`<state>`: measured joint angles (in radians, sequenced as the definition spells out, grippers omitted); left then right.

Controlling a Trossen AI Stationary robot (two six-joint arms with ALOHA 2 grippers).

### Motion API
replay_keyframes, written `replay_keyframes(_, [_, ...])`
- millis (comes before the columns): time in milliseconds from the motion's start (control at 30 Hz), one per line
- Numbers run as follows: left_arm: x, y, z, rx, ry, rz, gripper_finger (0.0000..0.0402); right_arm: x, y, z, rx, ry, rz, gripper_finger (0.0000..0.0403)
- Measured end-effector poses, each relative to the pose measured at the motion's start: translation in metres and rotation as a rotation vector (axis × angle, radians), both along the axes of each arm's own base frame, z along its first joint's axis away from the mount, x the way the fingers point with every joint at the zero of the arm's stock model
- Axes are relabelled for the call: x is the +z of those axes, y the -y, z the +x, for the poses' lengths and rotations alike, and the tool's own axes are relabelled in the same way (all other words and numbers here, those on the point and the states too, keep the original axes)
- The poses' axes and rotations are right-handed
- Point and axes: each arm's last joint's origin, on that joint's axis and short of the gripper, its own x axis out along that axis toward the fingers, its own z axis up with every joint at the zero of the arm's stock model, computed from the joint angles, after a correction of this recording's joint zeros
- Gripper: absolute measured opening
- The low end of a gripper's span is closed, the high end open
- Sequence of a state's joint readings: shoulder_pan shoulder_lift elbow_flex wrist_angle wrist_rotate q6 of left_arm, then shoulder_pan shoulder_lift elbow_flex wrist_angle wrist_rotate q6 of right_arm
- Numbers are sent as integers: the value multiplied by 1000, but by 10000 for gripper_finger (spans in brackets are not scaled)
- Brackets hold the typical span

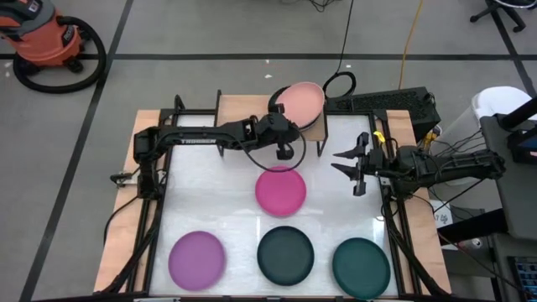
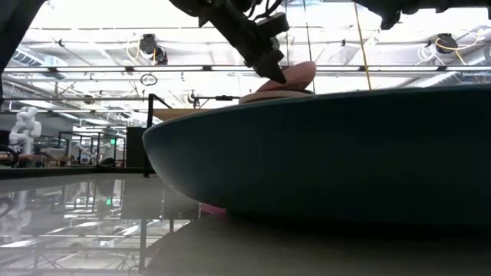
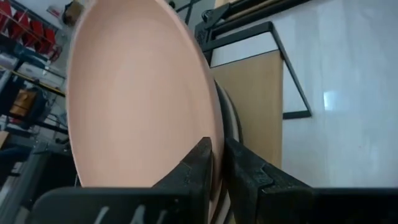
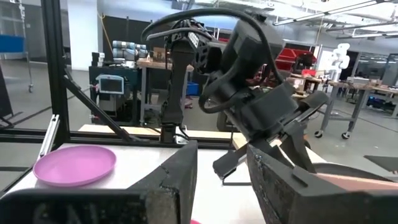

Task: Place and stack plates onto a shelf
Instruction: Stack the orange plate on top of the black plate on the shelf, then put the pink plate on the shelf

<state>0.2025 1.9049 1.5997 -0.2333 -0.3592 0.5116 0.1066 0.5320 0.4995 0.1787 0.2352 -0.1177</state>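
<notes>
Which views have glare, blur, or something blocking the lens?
Low view: a dark teal plate looms close and soft, filling much of the middle and right of the frame, with bright ceiling lights behind. High view: sharp, the table faintly glossy. Left wrist view: the salmon pink plate fills much of the left half of the frame.

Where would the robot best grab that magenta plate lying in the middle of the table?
Probably at the rim. The magenta plate lies flat, so an end effector coming down from above could close one finger inside and one outside its raised edge. The side facing the open right end effector looks unobstructed.
</notes>
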Motion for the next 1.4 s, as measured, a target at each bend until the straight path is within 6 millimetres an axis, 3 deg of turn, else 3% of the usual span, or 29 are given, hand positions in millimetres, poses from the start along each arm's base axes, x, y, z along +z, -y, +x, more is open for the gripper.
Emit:
replay_keyframes(100, [-1,-3,-1,20,8,-20,49,0,0,0,0,-4,0,121])
replay_keyframes(233, [-1,0,-4,38,-10,-54,89,0,0,0,0,-5,0,121])
replay_keyframes(533, [10,27,-17,52,-54,-105,188,-3,0,3,1,-26,-2,121])
replay_keyframes(700, [57,45,-41,81,59,-34,199,-4,-1,5,1,-36,-3,121])
replay_keyframes(867, [107,67,-83,106,219,-99,200,-6,-1,7,3,-50,9,121])
replay_keyframes(967, [120,81,-110,98,291,-116,200,-8,-1,8,5,-70,17,121])
replay_keyframes(1167, [91,88,-151,126,443,-153,200,-12,-1,13,4,-96,20,121])
replay_keyframes(1400, [17,90,-181,58,681,-287,200,-24,-4,27,52,-185,10,121])
